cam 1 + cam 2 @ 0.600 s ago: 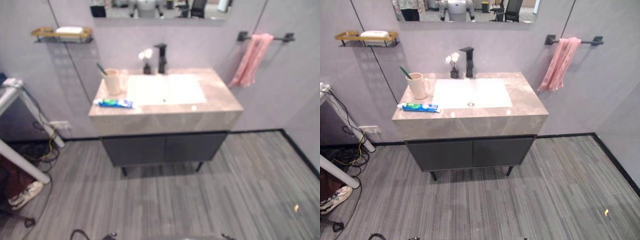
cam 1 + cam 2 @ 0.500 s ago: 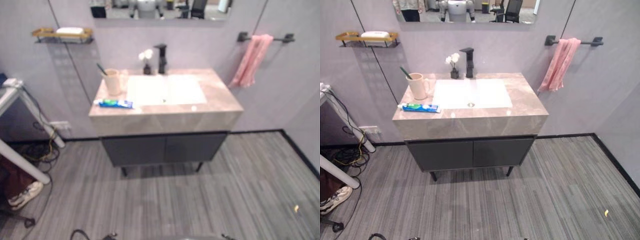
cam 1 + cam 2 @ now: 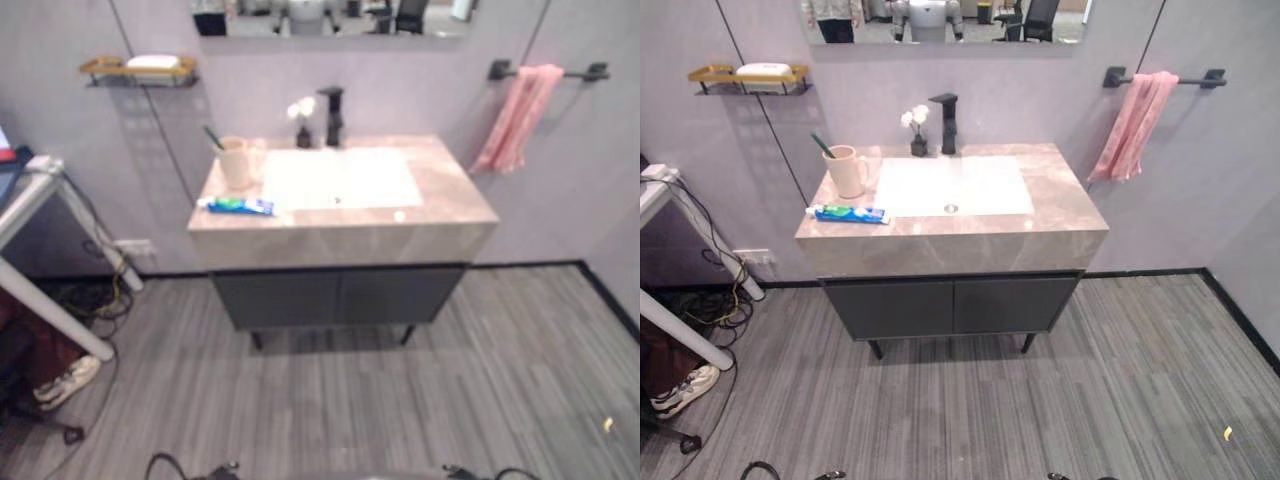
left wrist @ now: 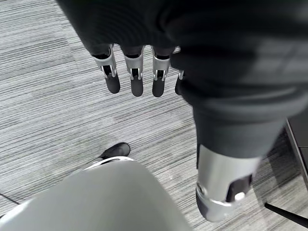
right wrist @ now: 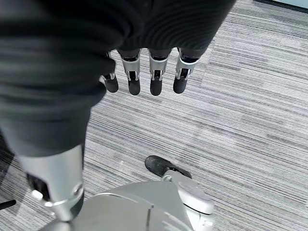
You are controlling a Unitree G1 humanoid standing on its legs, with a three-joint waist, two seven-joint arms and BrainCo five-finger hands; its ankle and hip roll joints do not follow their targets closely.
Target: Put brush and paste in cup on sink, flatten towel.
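Toothpaste [image 3: 848, 213] lies beside your cup [image 3: 848, 172]; the toothbrush [image 3: 822, 145] stands inside. Your left hand [image 4: 134, 72] and right hand [image 5: 144, 72] hang loose, holding nothing.

My two eye views look down from afar at the sink [image 3: 951, 189]; each wrist camera looks closely down at the floor [image 4: 43, 101].

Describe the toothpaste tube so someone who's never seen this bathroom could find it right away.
Start at the stone-topped vanity against the wall, with its white basin in the middle. On the counter left of the basin stands a beige cup holding a toothbrush. The toothpaste tube lies flat just in front of that cup, near the counter's front edge, blue, green and white.
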